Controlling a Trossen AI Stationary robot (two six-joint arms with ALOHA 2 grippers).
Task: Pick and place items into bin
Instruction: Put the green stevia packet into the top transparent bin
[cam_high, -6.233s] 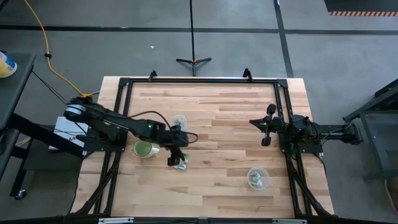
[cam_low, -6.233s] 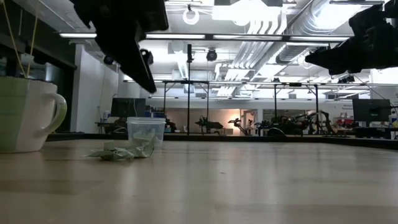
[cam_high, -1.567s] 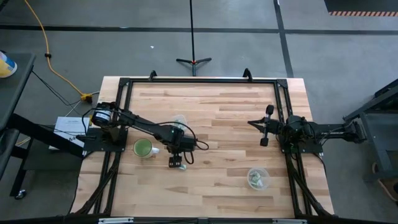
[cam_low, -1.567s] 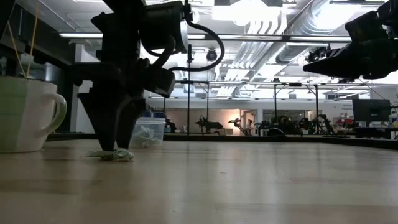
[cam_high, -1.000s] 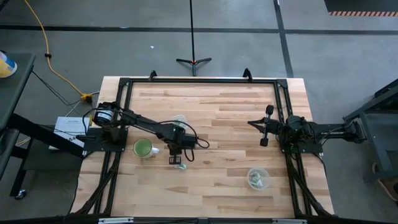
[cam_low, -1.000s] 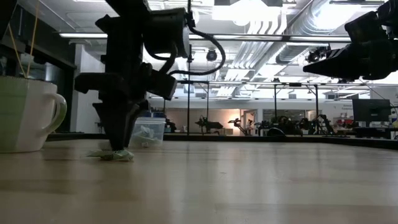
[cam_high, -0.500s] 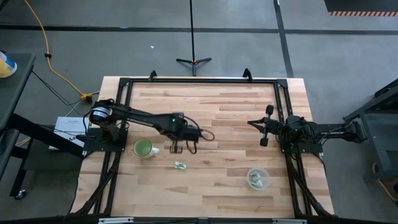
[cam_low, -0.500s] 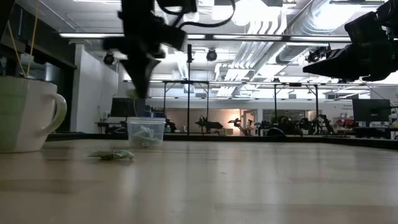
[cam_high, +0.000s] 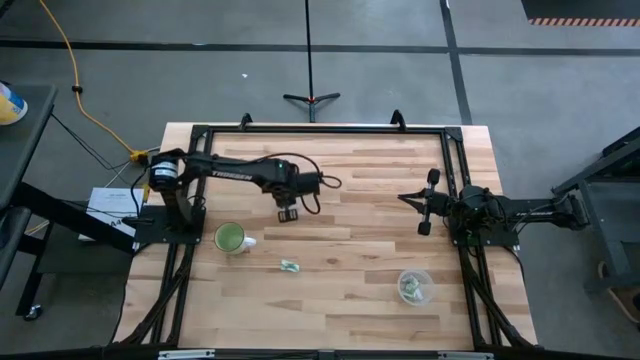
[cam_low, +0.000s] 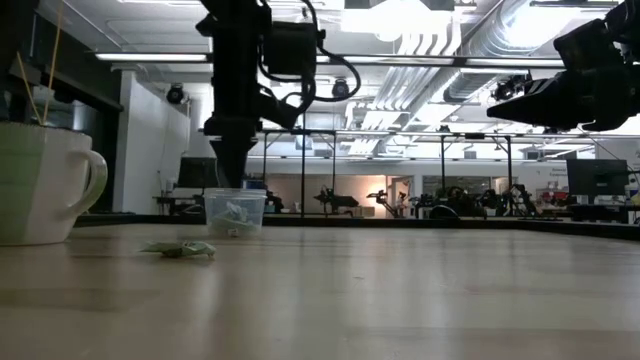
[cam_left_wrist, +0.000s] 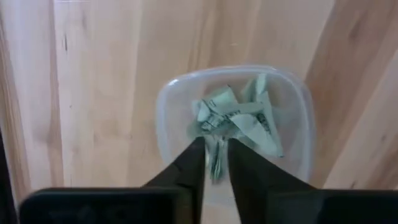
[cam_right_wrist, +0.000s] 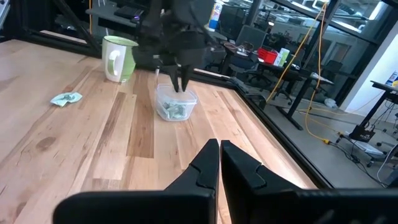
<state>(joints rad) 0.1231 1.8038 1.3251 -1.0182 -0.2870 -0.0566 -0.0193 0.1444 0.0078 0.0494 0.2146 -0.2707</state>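
My left gripper hangs over a small clear bin in the middle left of the table, letting go of a pale green wrapped piece. The bin holds several such pieces. In the low view the gripper is just above the bin. One more piece lies flat on the table nearer the front edge. A green cup stands to its left. My right gripper waits shut at the right side, in the air. My left gripper opens its two fingertips to let go of the wrapped piece. The fingers point down from above. The piece lies in the bin, below the tips.
A second clear bin with pieces stands at the front right. The black frame rails run along the table's edges. Bare wood lies between the two arms.
My left gripper has risen from the table with one piece and gone toward the far edge until it hangs over the clear bin. The other piece has stayed where it lay on the table.
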